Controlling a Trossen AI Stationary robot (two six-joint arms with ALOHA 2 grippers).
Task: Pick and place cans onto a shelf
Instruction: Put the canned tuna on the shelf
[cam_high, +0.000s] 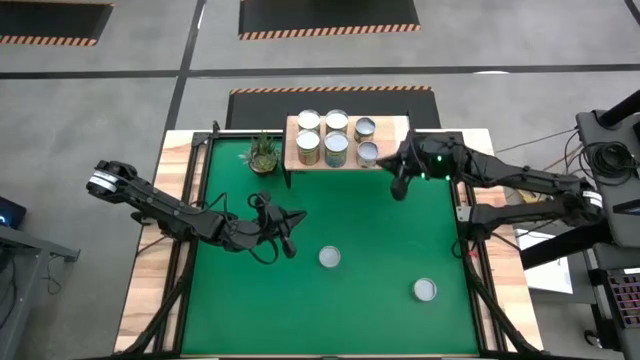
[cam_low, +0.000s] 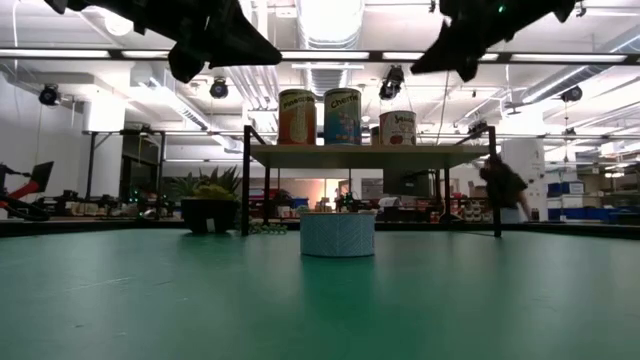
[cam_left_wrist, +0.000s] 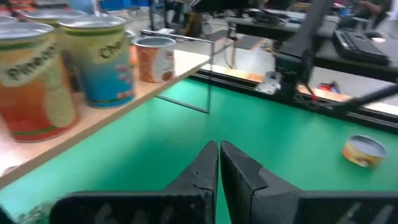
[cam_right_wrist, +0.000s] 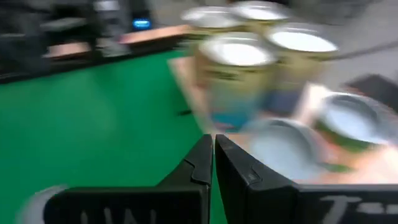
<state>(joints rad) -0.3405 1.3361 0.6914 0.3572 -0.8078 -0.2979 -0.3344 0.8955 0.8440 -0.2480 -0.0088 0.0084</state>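
Observation:
The pale wood shelf (cam_high: 395, 128) stands on thin black legs at the far edge of the green mat (cam_high: 380, 240). Several cans (cam_high: 336, 148) stand on it: tall labelled ones and short ones (cam_high: 368, 153). Two short silver cans rest on their bases on the mat, one mid-table (cam_high: 330, 258), one near the right (cam_high: 425, 290). My right gripper (cam_high: 398, 186) hovers shut and empty just off the shelf's right front corner, above the mat. Left of centre, my left gripper (cam_high: 297, 216) hangs shut and empty over the mat, pointing rightward across the mat.
A small potted plant (cam_high: 263, 152) stands on the mat just left of the shelf. Black frame rails (cam_high: 196, 175) run along the mat's sides. In the low view a person (cam_low: 505, 190) shows in the room beyond the table.

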